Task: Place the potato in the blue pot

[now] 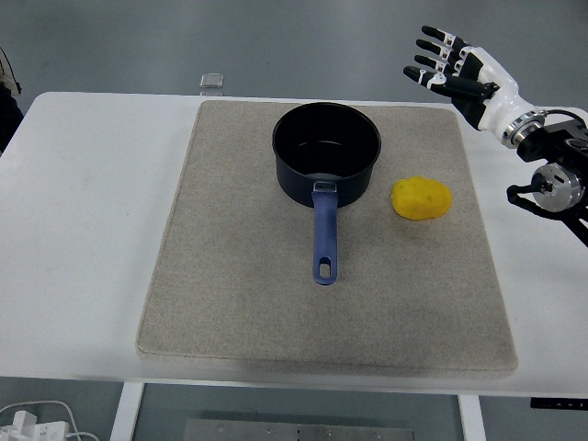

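Note:
A yellow potato (422,198) lies on the beige mat (230,276), to the right of the blue pot (326,152). The pot is dark inside and holds nothing. Its blue handle (322,239) points toward the near edge. My right hand (450,72) is raised above the table's far right corner, behind and to the right of the potato. Its fingers are spread and hold nothing. My left hand is out of view.
The mat covers the middle of the white table (83,230). A small clear square object (212,82) sits at the table's far edge, behind the mat. A dark sleeve of a person (7,96) shows at the left edge.

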Robot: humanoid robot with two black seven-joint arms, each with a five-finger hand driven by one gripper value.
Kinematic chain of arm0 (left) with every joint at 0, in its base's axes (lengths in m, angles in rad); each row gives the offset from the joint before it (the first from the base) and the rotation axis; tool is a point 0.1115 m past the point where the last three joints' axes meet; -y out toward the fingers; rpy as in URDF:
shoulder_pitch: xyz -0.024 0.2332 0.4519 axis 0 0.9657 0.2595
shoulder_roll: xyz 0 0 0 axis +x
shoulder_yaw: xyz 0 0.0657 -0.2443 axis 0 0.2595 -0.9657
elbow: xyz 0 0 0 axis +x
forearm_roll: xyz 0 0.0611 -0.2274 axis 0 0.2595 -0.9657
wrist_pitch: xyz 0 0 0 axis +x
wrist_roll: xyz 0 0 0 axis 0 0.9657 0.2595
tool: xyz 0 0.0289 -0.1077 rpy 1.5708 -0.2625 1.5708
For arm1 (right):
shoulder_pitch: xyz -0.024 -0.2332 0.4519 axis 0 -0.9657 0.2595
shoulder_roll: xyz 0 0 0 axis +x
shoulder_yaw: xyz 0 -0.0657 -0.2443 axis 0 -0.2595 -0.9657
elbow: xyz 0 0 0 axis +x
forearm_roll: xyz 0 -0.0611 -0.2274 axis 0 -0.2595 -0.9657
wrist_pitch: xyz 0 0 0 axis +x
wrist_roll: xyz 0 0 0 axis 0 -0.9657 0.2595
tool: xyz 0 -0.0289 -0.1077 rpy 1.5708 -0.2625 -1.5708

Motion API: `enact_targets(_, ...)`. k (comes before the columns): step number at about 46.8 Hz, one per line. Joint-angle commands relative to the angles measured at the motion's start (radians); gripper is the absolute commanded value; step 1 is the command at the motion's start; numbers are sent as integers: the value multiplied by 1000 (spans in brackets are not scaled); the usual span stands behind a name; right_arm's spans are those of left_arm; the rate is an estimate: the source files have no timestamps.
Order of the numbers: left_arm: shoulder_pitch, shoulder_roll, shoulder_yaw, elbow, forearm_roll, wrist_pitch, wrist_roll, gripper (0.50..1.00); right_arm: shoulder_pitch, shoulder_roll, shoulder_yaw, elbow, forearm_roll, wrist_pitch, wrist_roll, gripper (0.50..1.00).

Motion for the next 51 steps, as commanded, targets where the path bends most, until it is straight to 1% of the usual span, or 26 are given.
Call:
enact_targets(1,0,0,1,0,0,0,0,999,-27,-57,-36,61,-54,3,3,919)
enact_targets(5,0,0,1,-2,0,0,0,999,-47,-106,-53,115,-102,7,4,919)
enact_targets(9,0,0,1,-3,3,-1,0,999,-62,-135,-60,127,-174,8,23,919)
enact_targets(15,0,0,2,-5,5,-1,0,999,-88,-155,-60,129,-318,8,90,917)
enact_targets(20,0,0,2,-5,5,-1,0,999,-102,-161,-77,129,-406,8,127,919)
enact_targets(38,0,0,2,-3,5,-1,0,999,-119,-166,-108,132,-476,5,138,917)
enact_targets(51,0,0,4,-3,5,-1,0,999,-131,-157,-143,129,-542,-1,170,917)
